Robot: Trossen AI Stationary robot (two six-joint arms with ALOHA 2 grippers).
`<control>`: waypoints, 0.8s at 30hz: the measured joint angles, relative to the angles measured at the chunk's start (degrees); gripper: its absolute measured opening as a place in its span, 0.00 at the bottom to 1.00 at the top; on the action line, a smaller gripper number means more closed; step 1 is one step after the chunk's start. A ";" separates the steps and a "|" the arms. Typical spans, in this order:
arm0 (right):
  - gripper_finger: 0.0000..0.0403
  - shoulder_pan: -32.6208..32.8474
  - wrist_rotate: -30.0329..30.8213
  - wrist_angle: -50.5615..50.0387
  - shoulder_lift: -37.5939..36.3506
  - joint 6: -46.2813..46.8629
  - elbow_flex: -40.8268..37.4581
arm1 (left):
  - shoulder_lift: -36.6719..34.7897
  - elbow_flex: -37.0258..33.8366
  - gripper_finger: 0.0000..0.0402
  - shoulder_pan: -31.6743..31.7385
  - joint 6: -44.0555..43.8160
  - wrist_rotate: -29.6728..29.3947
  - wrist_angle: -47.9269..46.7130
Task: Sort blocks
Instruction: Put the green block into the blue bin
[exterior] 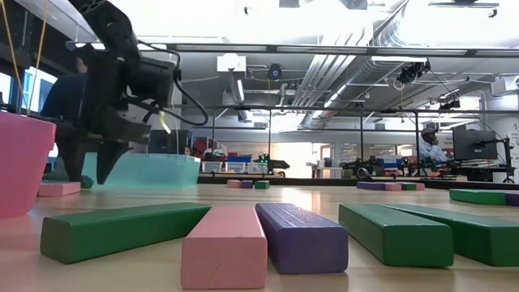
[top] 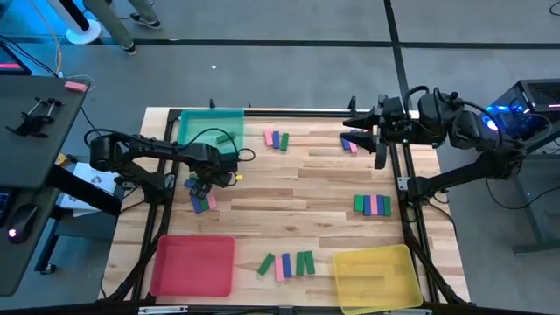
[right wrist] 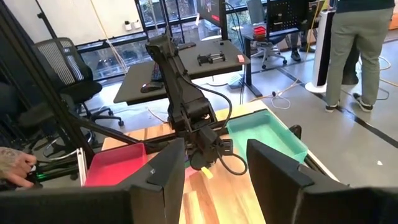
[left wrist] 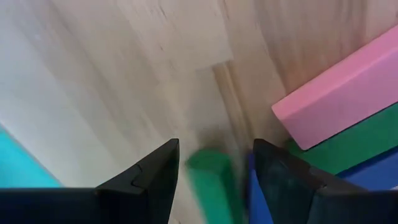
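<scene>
Jaws of our left gripper (left wrist: 214, 171) stand open astride a green block (left wrist: 211, 180); our right gripper (right wrist: 214, 165) waits open, empty.

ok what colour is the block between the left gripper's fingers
Green: a green block sits between the open left gripper, best seen in the left wrist view.

You will find no legible text, label, brand, number or sign in any of the four views. The blocks (exterior: 224, 243), the trays and the table (top: 289, 188) carry no markings. The screens and equipment in the room beyond the table are too small and blurred for you to read.
</scene>
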 joint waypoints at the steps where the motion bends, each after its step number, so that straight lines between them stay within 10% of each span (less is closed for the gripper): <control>1: 0.37 0.00 -0.01 0.04 0.00 0.00 0.00 | 0.00 -0.22 0.48 -0.07 0.02 -0.02 -0.04; 24: 0.37 0.00 -0.02 -0.33 0.07 -0.28 0.00 | -9.57 -1.69 0.48 10.74 -0.51 2.57 -1.46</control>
